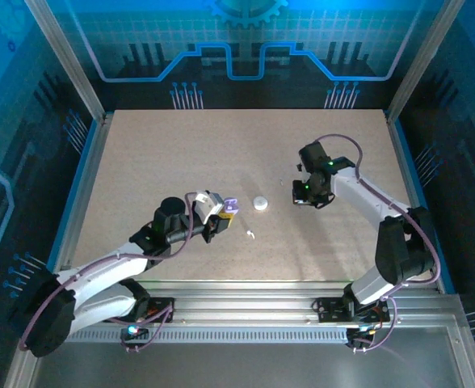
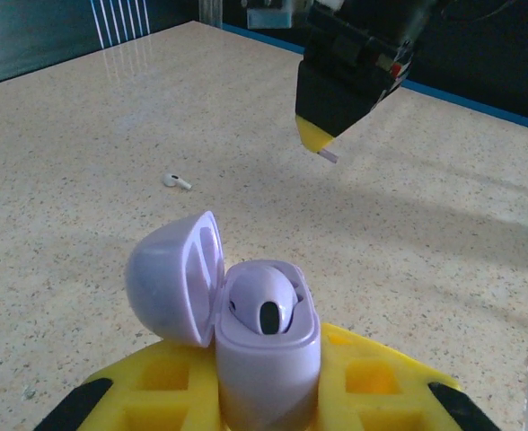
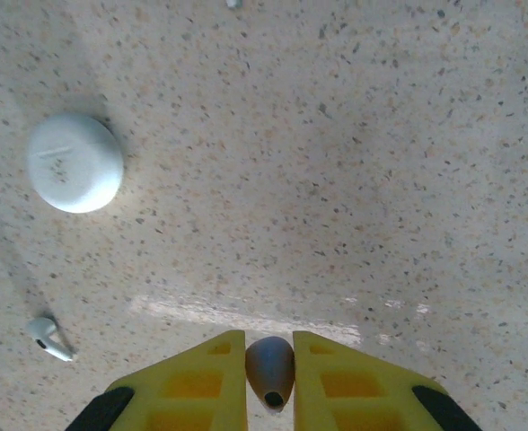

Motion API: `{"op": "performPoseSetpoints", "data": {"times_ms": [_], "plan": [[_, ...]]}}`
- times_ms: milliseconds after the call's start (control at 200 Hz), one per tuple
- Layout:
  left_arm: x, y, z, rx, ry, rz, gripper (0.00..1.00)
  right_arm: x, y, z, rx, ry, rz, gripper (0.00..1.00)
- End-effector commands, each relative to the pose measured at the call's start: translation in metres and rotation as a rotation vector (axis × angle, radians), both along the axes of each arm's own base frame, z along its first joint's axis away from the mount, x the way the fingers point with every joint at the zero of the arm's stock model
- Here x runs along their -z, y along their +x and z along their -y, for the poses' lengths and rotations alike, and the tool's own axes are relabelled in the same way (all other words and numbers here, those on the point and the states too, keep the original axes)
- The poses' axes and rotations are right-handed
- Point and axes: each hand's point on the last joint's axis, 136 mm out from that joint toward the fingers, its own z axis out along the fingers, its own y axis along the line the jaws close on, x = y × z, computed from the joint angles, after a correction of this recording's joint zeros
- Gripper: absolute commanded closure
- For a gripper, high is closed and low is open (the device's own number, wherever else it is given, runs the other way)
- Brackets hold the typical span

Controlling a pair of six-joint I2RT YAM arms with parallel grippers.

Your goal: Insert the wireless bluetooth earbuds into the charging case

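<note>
Lavender plastic sits in both grips. My right hand [image 1: 305, 192] is clamped on a lavender bud [image 3: 270, 368], yellow fingers [image 3: 197, 382] pressed against it from either side. A short piece of the bud pokes past the tips, and the hand hangs clear above the desk [image 3: 381, 180]. My left hand [image 1: 224, 212] is closed on the open case [image 2: 266, 359]. Its lid [image 2: 172, 283] is swung out to the left of the fingers, and one bud [image 2: 264, 305] is already seated in the body. The case hand is well off to the left of the bud hand.

I judge the step in hand to be carrying the held bud across and seating it in the free socket. To do it well, I'd bring the right hand over the case from the side away from the lid and line the bud up with the socket. Then I'd lower it straight in and let go only once it sits flush. The left hand should simply hold steady. The free socket seems to lie just behind the seated bud, but the left wrist view is too foreshortened for me to be sure.

A closed white case [image 3: 74, 162] lies ahead and left of the right hand. A loose white bud [image 3: 48, 337] lies nearer on the same side.
</note>
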Motion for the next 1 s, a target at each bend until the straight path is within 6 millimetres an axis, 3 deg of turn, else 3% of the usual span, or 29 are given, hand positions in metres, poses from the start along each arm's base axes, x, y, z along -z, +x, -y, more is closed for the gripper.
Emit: {"op": "performPoseSetpoints", "data": {"times_ms": [0, 580, 991], "plan": [[-0.022, 0.009, 0.008, -0.006, -0.041, 0.053, 0.96, -0.013, -0.001, -0.014, 0.001, 0.069, 0.039, 0.84], [-0.015, 0.026, 0.023, -0.005, -0.094, 0.052, 0.96, -0.046, 0.001, -0.030, 0.006, 0.199, 0.141, 0.85], [-0.022, 0.034, 0.034, 0.012, -0.115, 0.071, 0.97, -0.097, 0.003, -0.065, -0.067, 0.380, 0.271, 0.84]]}}
